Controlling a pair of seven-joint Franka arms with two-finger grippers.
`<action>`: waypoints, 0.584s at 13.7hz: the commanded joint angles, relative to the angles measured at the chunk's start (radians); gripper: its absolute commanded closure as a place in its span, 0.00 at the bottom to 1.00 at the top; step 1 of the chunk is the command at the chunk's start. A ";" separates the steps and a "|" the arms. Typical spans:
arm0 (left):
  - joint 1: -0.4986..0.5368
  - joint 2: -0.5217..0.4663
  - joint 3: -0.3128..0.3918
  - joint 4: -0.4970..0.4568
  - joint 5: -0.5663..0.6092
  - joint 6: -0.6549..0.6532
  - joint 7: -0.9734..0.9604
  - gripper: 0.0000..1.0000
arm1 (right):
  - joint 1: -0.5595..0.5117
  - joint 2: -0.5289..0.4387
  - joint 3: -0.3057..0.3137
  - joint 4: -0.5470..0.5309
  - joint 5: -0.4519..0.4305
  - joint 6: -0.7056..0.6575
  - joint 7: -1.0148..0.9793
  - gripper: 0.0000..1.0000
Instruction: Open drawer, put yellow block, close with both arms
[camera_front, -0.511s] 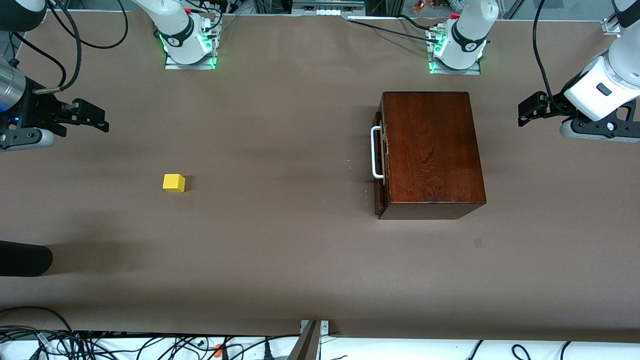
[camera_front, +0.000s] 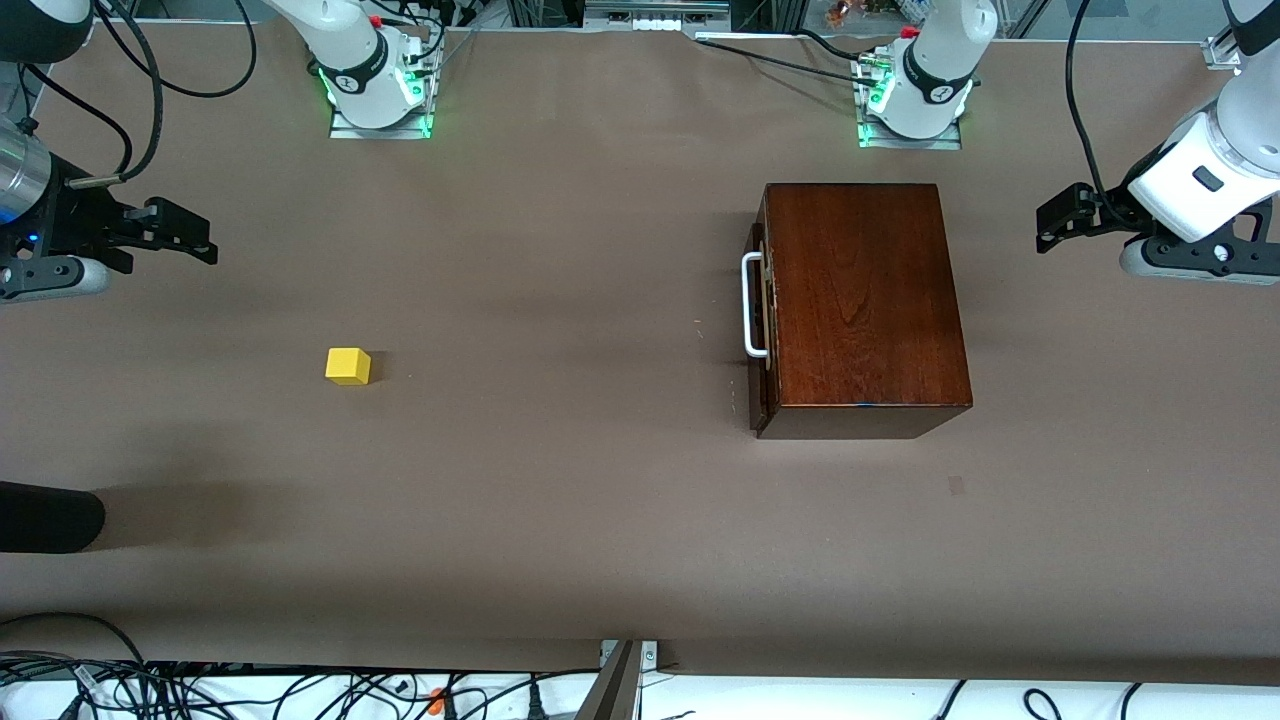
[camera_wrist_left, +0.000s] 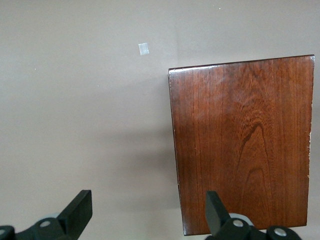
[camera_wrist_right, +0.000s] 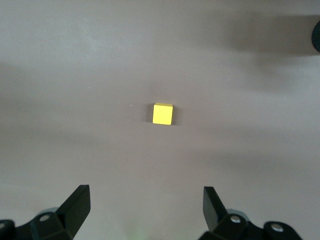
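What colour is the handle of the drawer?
White; the handle shows best in the front view.

The brown tabletop (camera_front: 560, 500) carries a glossy dark wooden box (camera_front: 860, 300) near the left gripper (camera_front: 1048, 232), its drawer (camera_front: 760, 310) shut, and a yellow block (camera_front: 348, 366) well apart from the right gripper (camera_front: 205, 245).

even overhead light, soft shadows on the table (camera_front: 560, 480), sharp focus throughout.
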 joint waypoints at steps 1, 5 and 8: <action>0.006 0.017 -0.001 0.039 -0.021 -0.029 -0.002 0.00 | -0.010 0.013 0.007 0.030 -0.008 -0.020 -0.003 0.00; 0.004 0.017 -0.001 0.039 -0.021 -0.029 -0.002 0.00 | -0.010 0.013 0.007 0.030 -0.008 -0.020 -0.003 0.00; 0.001 0.018 -0.003 0.039 -0.024 -0.037 -0.002 0.00 | -0.007 0.013 0.007 0.030 -0.007 -0.020 -0.002 0.00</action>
